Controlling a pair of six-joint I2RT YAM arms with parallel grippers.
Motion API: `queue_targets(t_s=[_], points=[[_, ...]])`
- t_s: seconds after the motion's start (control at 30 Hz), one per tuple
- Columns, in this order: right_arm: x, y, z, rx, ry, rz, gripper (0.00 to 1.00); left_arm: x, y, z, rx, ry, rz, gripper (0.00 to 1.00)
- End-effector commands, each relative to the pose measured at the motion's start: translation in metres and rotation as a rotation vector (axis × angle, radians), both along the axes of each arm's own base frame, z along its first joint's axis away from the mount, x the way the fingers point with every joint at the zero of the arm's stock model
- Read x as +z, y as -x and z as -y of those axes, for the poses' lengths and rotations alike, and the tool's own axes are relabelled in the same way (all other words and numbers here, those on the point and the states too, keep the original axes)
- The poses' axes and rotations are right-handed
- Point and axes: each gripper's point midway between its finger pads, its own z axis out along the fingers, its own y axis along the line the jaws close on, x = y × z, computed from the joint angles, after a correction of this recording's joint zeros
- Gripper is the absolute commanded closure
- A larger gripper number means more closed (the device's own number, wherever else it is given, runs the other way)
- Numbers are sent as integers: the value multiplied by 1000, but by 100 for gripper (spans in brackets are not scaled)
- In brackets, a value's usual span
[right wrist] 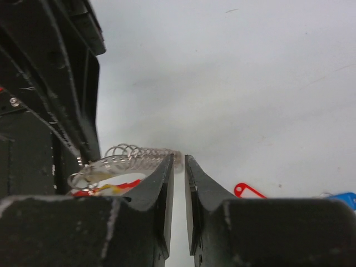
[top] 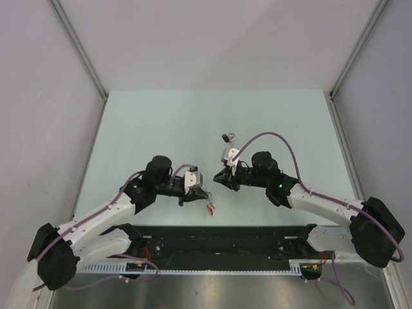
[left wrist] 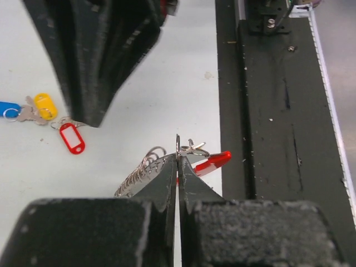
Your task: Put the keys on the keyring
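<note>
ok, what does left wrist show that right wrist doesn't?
Left wrist only: the yellow-tagged key, and the left end effector shut on one ring of the keyring. Right wrist only: the right end effector up close, jaws a narrow slit apart, with the ring coil beyond its tips; whether it grips anything can't be told. Both: the keyring's coil and red band, the red-tagged key and the blue tag.
</note>
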Motion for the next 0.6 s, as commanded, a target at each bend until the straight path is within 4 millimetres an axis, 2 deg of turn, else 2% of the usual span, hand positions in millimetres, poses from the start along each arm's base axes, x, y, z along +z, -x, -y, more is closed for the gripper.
queue_targets(t_s=[0.0, 0.07, 0.23, 0.27, 0.43, 0.57], points=[[17, -5, -8, 62, -15, 56, 84, 23, 7, 8, -78, 58, 44, 100], [18, -5, -8, 50, -19, 37, 84, 21, -7, 6, 2, 35, 56, 100], [18, -4, -3, -43, 9, 18, 72, 21, -29, 1, 149, 13, 63, 100], [19, -10, 0, -94, 16, 23, 70, 21, -35, -1, 185, 6, 68, 100], [29, -13, 8, -217, -16, 30, 62, 21, -42, -5, 263, 1, 37, 100], [35, -8, 0, -286, -77, 43, 59, 26, -45, -6, 310, 19, 10, 100]])
